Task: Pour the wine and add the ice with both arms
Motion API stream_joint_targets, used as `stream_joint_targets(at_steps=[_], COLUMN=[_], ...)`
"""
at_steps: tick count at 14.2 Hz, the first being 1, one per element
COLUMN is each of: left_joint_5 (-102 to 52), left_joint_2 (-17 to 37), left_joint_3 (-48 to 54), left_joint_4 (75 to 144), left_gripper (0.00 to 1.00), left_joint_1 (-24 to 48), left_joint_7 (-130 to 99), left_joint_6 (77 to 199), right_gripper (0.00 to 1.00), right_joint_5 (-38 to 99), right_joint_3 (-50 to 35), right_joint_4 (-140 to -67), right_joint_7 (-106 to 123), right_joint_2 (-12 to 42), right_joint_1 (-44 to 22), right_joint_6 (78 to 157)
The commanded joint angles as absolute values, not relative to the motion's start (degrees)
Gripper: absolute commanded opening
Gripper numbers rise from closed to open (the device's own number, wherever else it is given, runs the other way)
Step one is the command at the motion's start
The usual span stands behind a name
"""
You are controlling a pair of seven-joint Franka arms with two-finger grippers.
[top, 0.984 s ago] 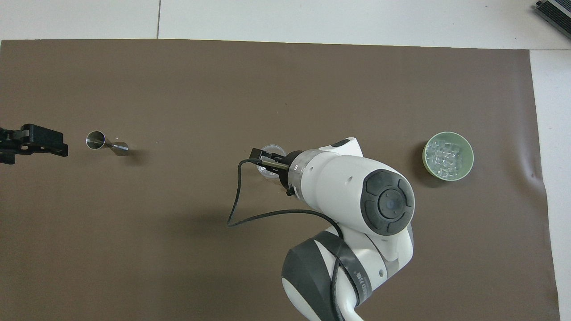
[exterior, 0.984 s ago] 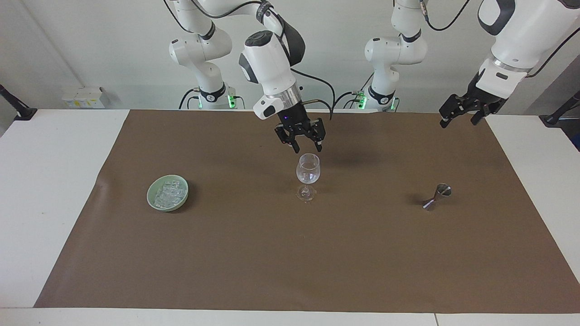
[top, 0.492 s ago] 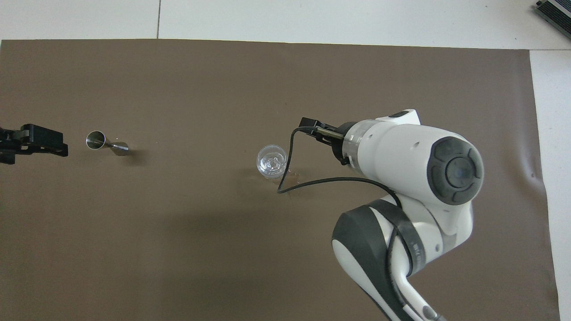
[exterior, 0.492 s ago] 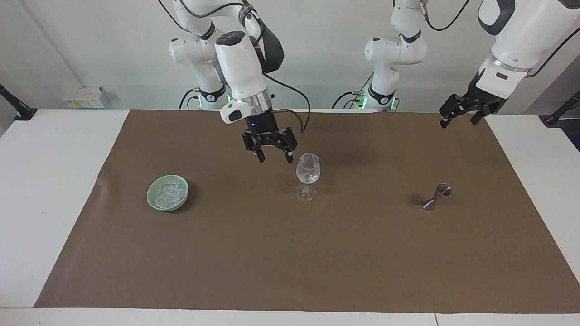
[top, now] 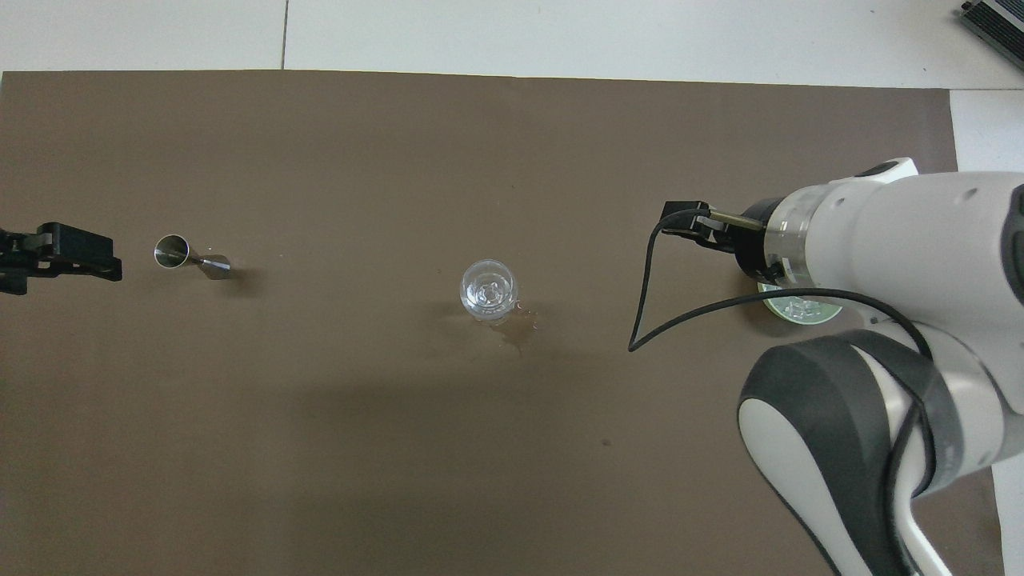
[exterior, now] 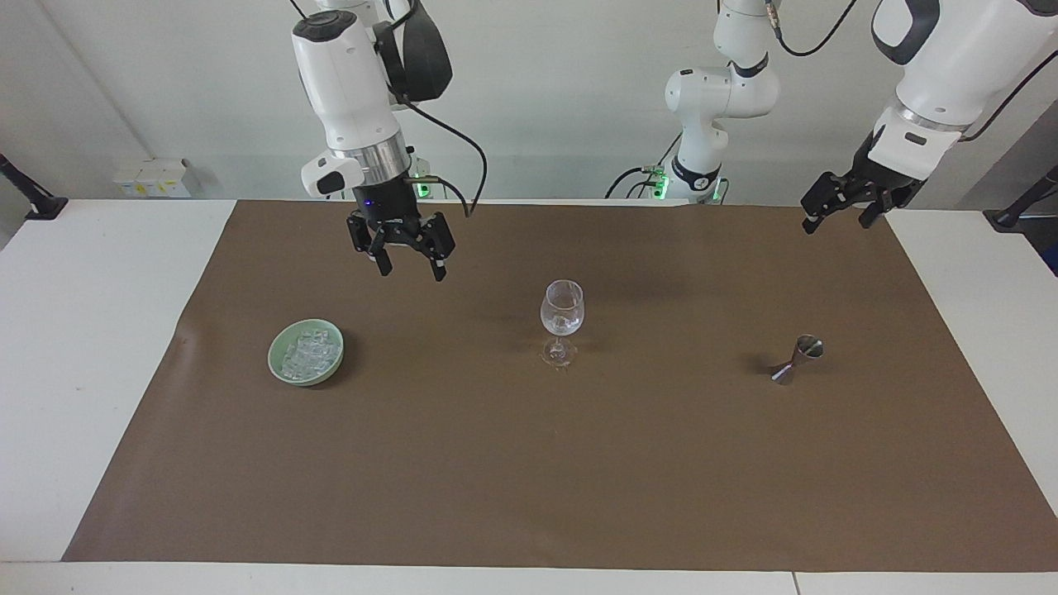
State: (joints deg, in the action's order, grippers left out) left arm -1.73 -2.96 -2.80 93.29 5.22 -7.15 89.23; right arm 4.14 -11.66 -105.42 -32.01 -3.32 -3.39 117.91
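Facing view: we see the right gripper (exterior: 407, 266) hanging in the air over the brown paper mat (exterior: 529, 479), between the pale green bowl (exterior: 305, 353) and the clear stemmed wine glass (exterior: 562, 318), its two black fingers spread apart and holding nothing. The small clear ice cubes (exterior: 302, 354) lie heaped in that bowl, which sits on the mat toward the right arm's end of the table. The wine glass stands upright in the middle of the mat. A small steel double-ended jigger (exterior: 797, 359) stands upright toward the left arm's end. The left gripper (exterior: 843, 211) waits, raised over the mat's edge at that end, its fingers apart and empty. From overhead, we find the right arm's white wrist (top: 880, 232) covering most of the bowl.
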Motion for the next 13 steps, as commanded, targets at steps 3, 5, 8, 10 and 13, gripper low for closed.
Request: stream_joint_targets(at_steps=[3,5,8,10,13], left_joint_5=[-2.1,-2.1,-2.1,-2.1,-2.1], left_joint_2=[-4.6,-4.6,-4.6,-4.6,-4.6], left_joint_3=[-2.5,-2.5,-2.5,-2.5,-2.5], left_joint_4=[95.1,95.1,95.1,95.1,95.1], left_gripper=[1.00,1.00,1.00,1.00,1.00], left_joint_1=[4.7,4.7,4.7,4.7,4.7], left_joint_7=[-7.2,-7.2,-7.2,-7.2,-7.2], left_joint_6=[89.8,89.8,89.8,89.8,89.8], right_gripper=[1.00,1.00,1.00,1.00,1.00], right_joint_5=[2.4,2.4,2.4,2.4,2.0], right_joint_3=[-10.7,-8.8,-4.0,-0.5,2.0], right_joint_4=[-102.1,-102.1,-102.0,-98.8,-96.4], right_joint_7=[-31.4,-31.1,-23.8,-16.3,-10.0], right_joint_2=[-5.4,-7.3,-9.5,-9.3,-8.4], right_joint_1=[-1.8,-1.8,-1.9,-1.8,-1.5], right_joint_6=[110.5,108.6,103.7,98.6,93.5])
